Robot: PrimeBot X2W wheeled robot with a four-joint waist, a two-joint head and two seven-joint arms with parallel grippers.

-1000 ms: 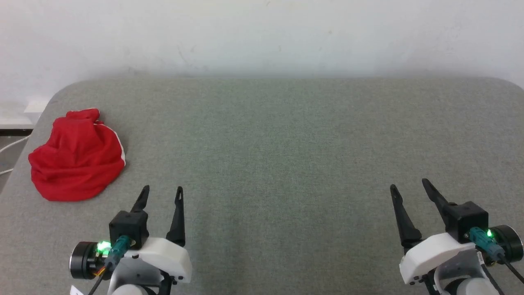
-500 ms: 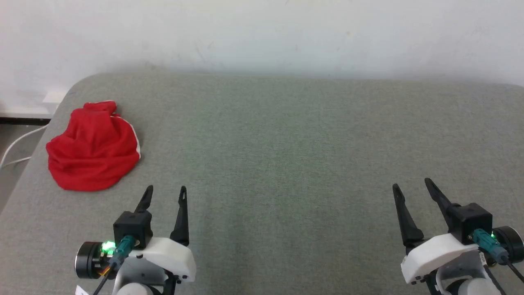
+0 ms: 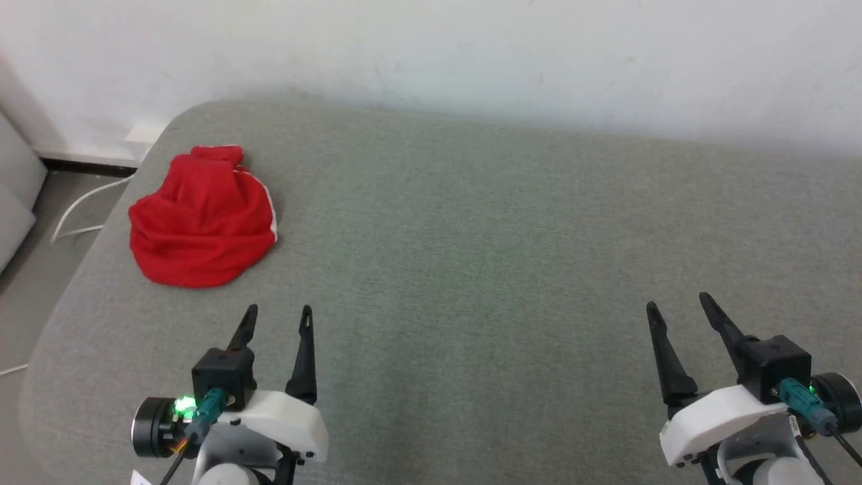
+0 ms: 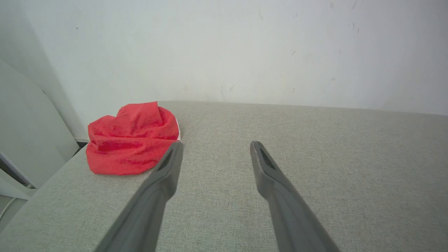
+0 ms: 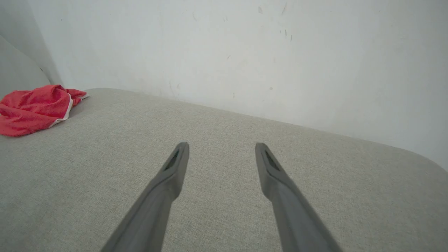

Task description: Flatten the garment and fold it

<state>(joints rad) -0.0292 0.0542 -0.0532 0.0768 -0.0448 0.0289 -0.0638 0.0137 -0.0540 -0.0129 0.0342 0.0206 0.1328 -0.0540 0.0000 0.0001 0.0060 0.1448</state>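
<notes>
The garment (image 3: 202, 219) is a bright red crumpled heap with a thin white edge, lying near the far left corner of the grey table (image 3: 471, 236). My left gripper (image 3: 278, 315) stands open at the lower left, short of the heap and to its right, touching nothing. At the lower right my right gripper (image 3: 677, 304) is open too, far from the cloth. In the left wrist view the garment (image 4: 133, 143) lies ahead and left of the open left gripper (image 4: 216, 147). From the right wrist the garment (image 5: 35, 108) sits at the far left, well away from the open right gripper (image 5: 221, 147).
A white wall (image 3: 431, 54) runs behind the table. Past the table's rounded left edge the floor holds a white cable (image 3: 81, 209), and a pale grey panel (image 3: 17, 195) stands at the far left.
The whole head picture has shifted right, so the camera has turned left; the garment itself lies as before. Both grippers have moved a little sideways and stay open.
</notes>
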